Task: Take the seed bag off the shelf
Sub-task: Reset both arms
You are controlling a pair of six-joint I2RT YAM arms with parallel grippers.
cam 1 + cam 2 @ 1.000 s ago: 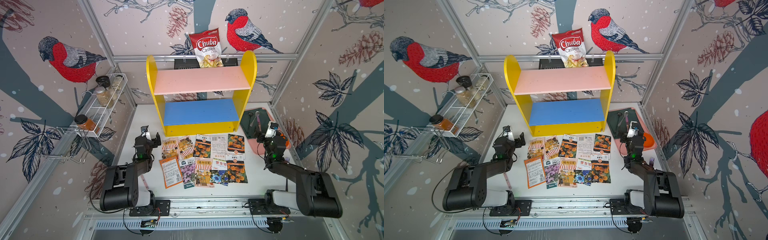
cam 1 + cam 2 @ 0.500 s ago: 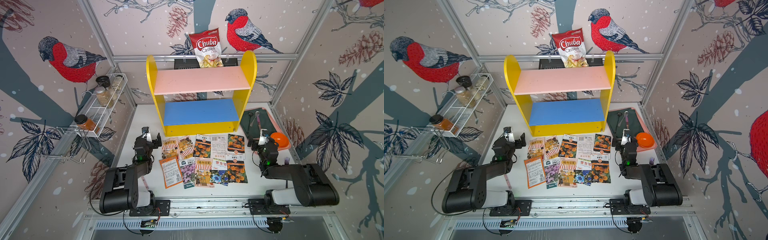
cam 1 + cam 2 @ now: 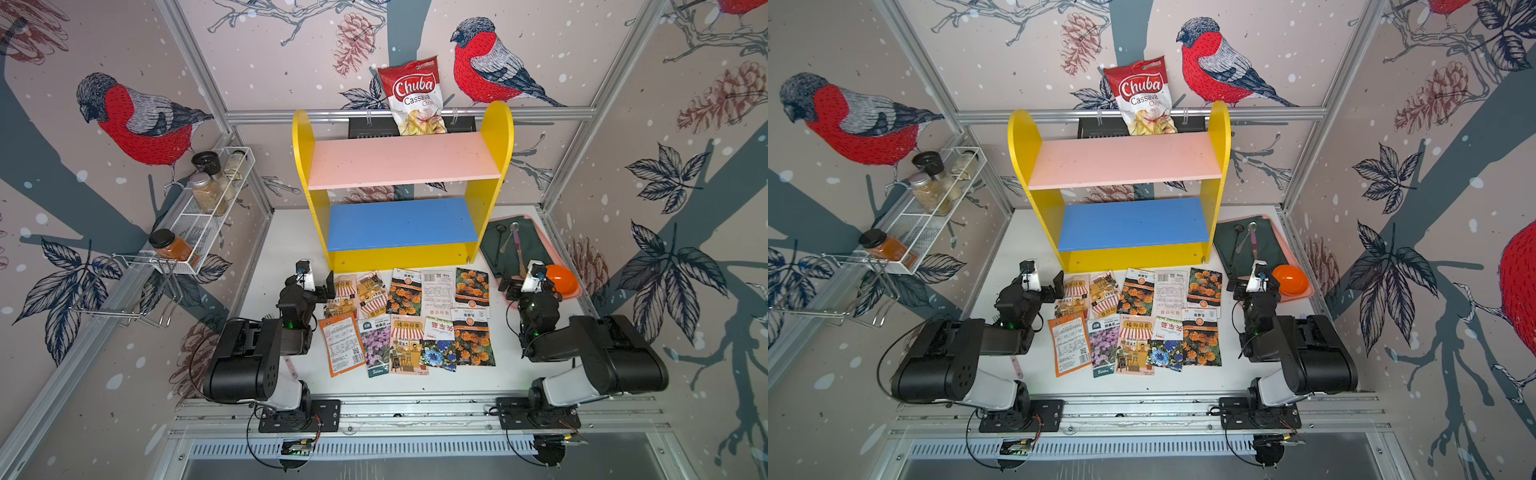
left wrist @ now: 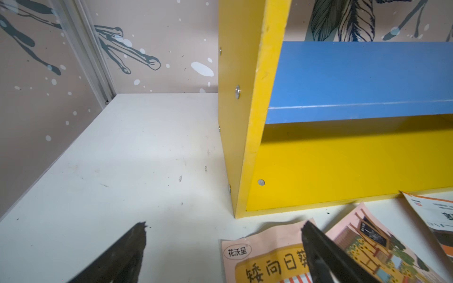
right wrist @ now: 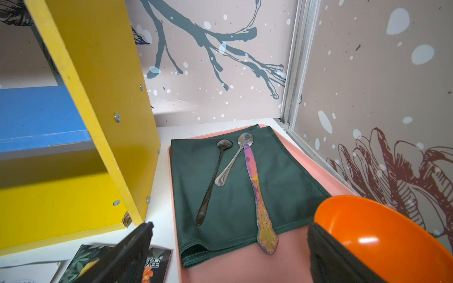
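Observation:
The shelf (image 3: 401, 164) (image 3: 1121, 166) stands at the back of the table, and both its pink upper board and its blue lower board (image 3: 401, 224) are bare. Several seed bags (image 3: 405, 320) (image 3: 1138, 320) lie flat in rows on the table in front of it. My left gripper (image 3: 311, 286) (image 4: 224, 227) is open, low at the left end of the bags, one finger over a pink seed bag (image 4: 264, 254). At the right end of the rows my right gripper (image 3: 530, 286) (image 5: 230, 226) is open over the tray's near edge, a dark seed bag (image 5: 157, 262) beside one finger.
A pink tray (image 3: 575, 293) right of the shelf holds a green cloth (image 5: 232, 186), two spoons, an iridescent knife (image 5: 257, 196) and an orange bowl (image 3: 561, 278). A white wire rack (image 3: 208, 216) with spice jars hangs on the left wall. A chips bag (image 3: 415, 95) hangs behind the shelf.
My right arm has folded back toward its base, uncovering the orange bowl, and its gripper now sits lower by the tray's near corner. The left arm has shifted a little to the right, its gripper nearer the seed bags.

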